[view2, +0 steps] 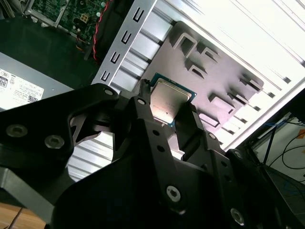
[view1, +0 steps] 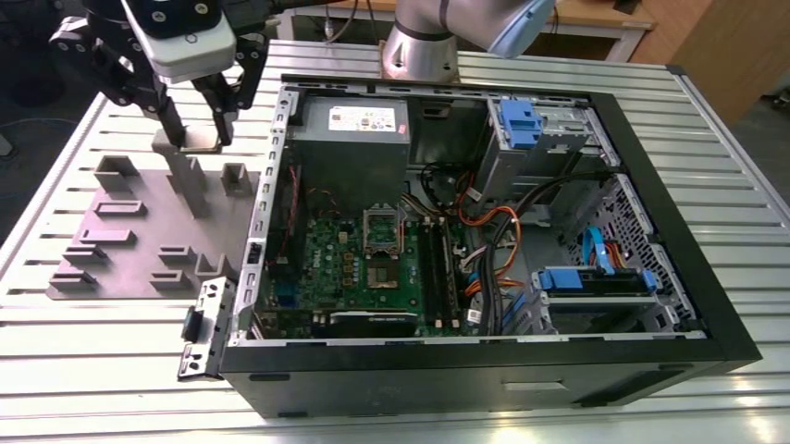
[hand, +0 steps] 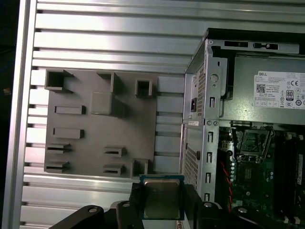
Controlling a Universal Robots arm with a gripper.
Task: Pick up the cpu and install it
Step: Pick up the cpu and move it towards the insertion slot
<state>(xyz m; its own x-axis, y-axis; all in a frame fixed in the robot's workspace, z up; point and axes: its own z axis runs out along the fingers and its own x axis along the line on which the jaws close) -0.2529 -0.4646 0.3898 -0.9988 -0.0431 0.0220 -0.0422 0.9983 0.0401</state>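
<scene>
The pincer (view1: pixel 195 139) pinches the cpu (hand: pixel 162 198) by two opposite edges, above the grey tray (hand: pixel 90 143) beside the open computer case (view1: pixel 494 379). Light, stiff and thin, it probably suits edge grips only (the underside is likely delicate).

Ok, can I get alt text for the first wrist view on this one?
The gripper grips the cpu between its fingers, over a slatted metal table. On the table lies a grey slotted tray, and beside the tray is an open computer case with its motherboard exposed.
</scene>
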